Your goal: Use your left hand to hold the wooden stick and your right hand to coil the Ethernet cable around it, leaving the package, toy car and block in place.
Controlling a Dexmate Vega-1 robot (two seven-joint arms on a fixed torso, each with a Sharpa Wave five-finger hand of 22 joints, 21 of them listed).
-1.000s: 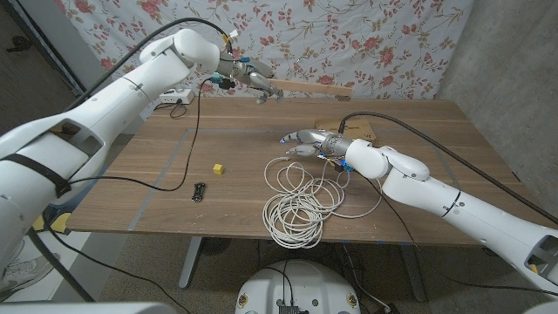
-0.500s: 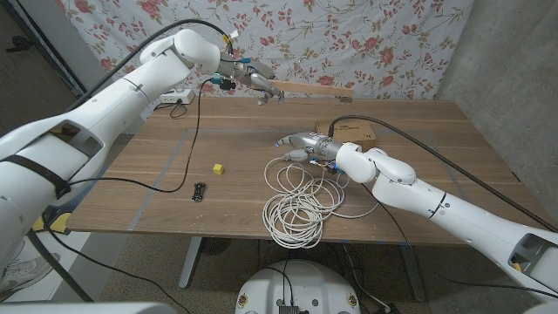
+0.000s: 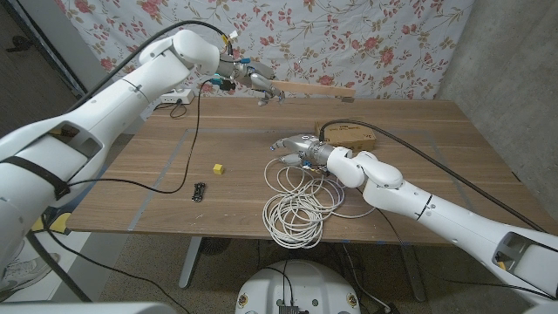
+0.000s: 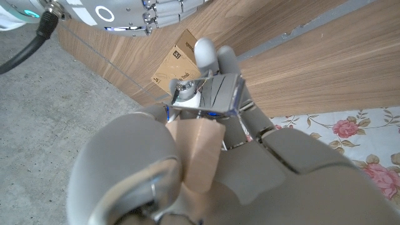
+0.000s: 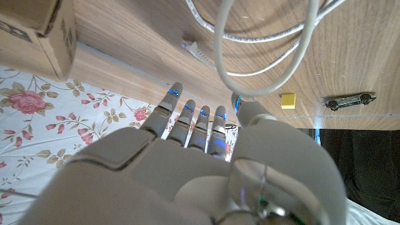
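left hand (image 3: 253, 81) fingers (image 4: 215, 59) wrapped round the wooden stick (image 3: 318, 88), raised above the table (image 3: 157, 174). right hand (image 3: 298, 146) fingers (image 5: 187, 119) extended, empty, over the ethernet cable (image 3: 296, 205); package (image 3: 347, 133) just behind; block (image 3: 218, 169), toy car (image 3: 200, 191) well apart.

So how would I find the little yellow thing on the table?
Start at the big wooden table and find the pile of white cable near its front edge. Look toward the robot's left from there: the yellow block sits alone on bare wood. It is a tiny bright cube, unlike the dark toy car lying just in front of it.
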